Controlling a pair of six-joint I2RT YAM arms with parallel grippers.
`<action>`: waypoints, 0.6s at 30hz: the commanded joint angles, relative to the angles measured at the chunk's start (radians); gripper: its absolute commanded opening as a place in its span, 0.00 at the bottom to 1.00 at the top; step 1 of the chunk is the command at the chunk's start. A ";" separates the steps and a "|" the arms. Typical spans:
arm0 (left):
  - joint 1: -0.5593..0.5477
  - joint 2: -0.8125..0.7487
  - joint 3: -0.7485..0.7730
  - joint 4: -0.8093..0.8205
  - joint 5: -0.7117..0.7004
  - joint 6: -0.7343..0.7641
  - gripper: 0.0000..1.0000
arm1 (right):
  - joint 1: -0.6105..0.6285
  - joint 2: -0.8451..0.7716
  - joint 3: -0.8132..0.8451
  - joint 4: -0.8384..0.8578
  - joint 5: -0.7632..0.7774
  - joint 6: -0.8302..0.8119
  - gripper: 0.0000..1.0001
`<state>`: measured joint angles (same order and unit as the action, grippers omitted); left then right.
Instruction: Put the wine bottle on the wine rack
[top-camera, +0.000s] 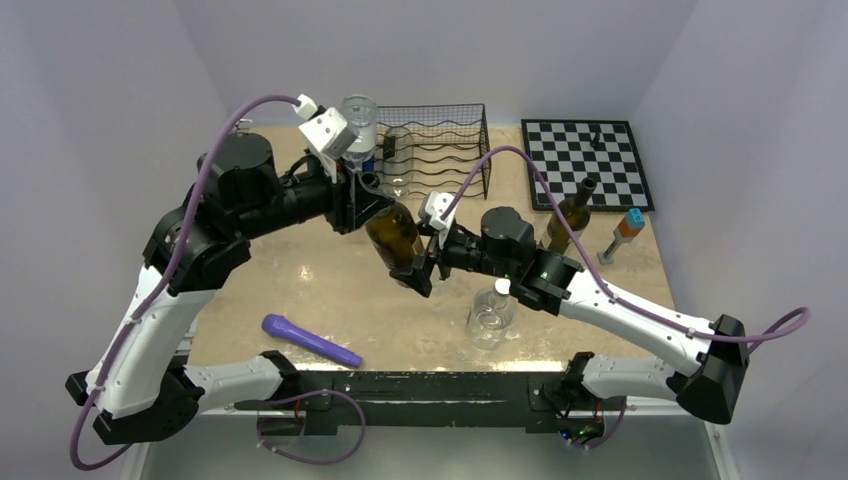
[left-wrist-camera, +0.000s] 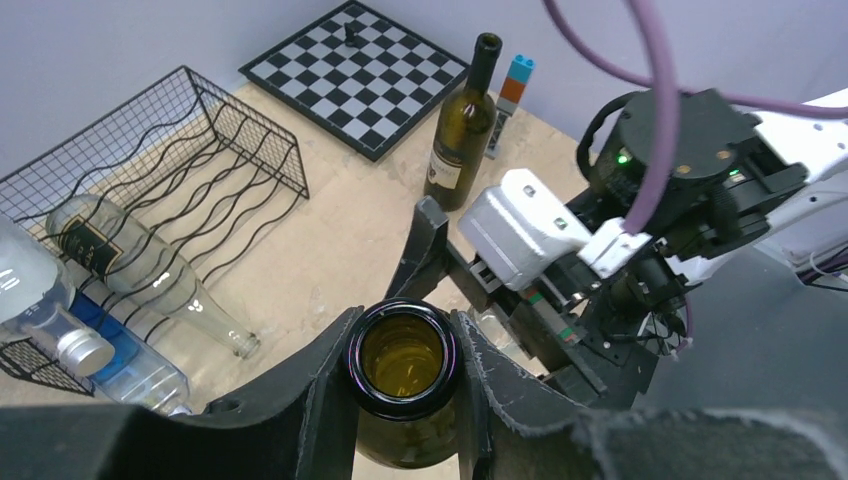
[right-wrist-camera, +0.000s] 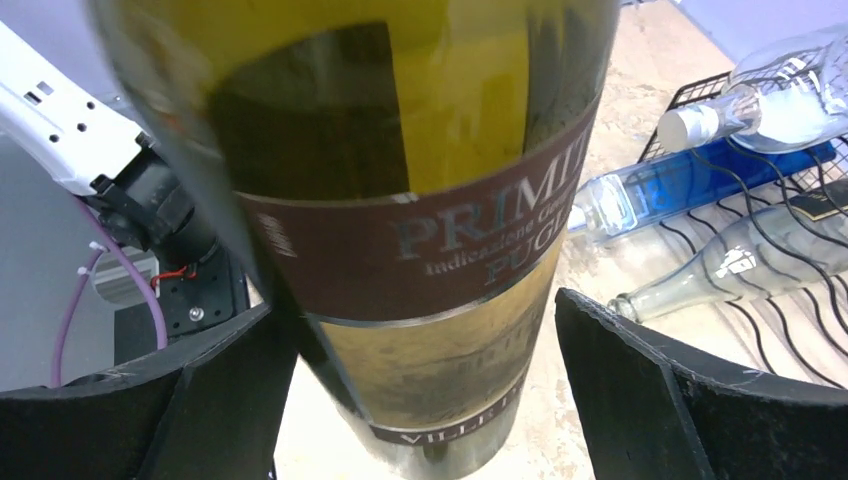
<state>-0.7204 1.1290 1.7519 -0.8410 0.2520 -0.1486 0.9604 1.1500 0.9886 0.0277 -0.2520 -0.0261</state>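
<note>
Left fingers (left-wrist-camera: 305, 400) clench the bottle (top-camera: 393, 236) by its neck. It hangs tilted above the desk (top-camera: 330, 290), neck at 11 o'clock, base at 5. Right fingers (right-wrist-camera: 650, 390) stand spread astride its body, not gripping. The rack (top-camera: 440, 150) lies at 1 o'clock.

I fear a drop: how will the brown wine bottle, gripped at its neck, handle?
The wine bottle is glass: probably stiff, slick and breakable. It looks see-through and empty, so likely light. The left pincer grips only its neck while it hangs tilted, so it may swing; the right pincer stands open around its body.
</note>
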 joint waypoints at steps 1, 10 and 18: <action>-0.001 -0.045 0.093 0.115 0.050 -0.043 0.00 | 0.004 0.009 0.010 0.063 -0.034 0.013 0.98; -0.001 -0.089 0.077 0.133 0.067 -0.062 0.00 | 0.006 0.047 0.100 -0.010 -0.011 -0.016 0.69; -0.001 -0.180 -0.031 0.212 0.116 -0.022 0.10 | 0.006 -0.010 0.126 -0.014 0.170 -0.070 0.07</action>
<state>-0.7143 1.0279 1.7416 -0.7757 0.2783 -0.1650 0.9855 1.1934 1.0546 -0.0082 -0.2516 -0.1043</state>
